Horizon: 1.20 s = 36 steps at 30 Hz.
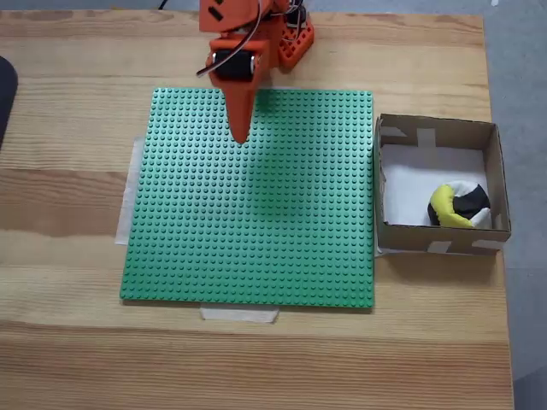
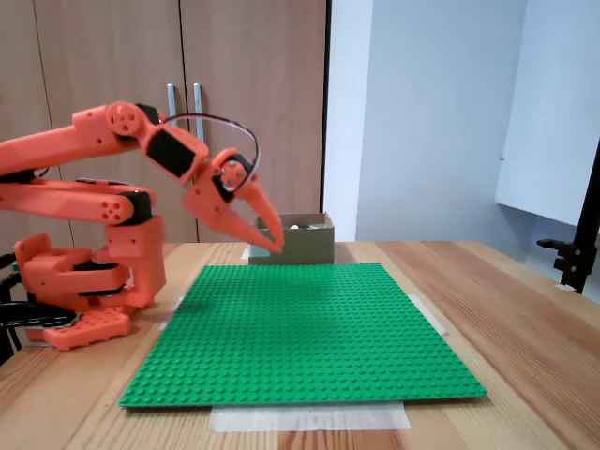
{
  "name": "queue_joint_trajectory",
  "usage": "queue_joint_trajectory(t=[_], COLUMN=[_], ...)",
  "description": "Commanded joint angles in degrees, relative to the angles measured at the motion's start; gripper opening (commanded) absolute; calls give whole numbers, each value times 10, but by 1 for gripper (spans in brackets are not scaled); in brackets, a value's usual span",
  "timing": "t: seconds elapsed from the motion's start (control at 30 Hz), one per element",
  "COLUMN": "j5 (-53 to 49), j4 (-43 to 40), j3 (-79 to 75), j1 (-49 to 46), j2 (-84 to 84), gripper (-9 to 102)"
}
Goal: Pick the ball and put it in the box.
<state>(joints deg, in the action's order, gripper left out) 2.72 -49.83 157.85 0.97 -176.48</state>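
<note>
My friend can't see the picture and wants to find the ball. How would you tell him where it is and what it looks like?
Start at the big green studded baseplate on the wooden table. Just off its right edge in a fixed view from above sits a shallow brown cardboard box. The ball lies inside, in the near right corner, and it is the one round, soft thing, patched yellow, black and white.

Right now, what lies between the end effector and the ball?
In the fixed view from above, bare green studded baseplate, then the cardboard box's left wall, lies between the end effector and the ball inside the box.
</note>
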Motion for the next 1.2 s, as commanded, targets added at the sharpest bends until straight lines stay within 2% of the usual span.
queue_joint_trajectory(t=[0.0, 0.8, 1.17], j5=[-6, -57, -69], j4=[25, 65, 57], j3=[22, 213, 243], j1=[-11, 4, 1], j2=[-20, -82, -82], gripper=[2, -1, -1])
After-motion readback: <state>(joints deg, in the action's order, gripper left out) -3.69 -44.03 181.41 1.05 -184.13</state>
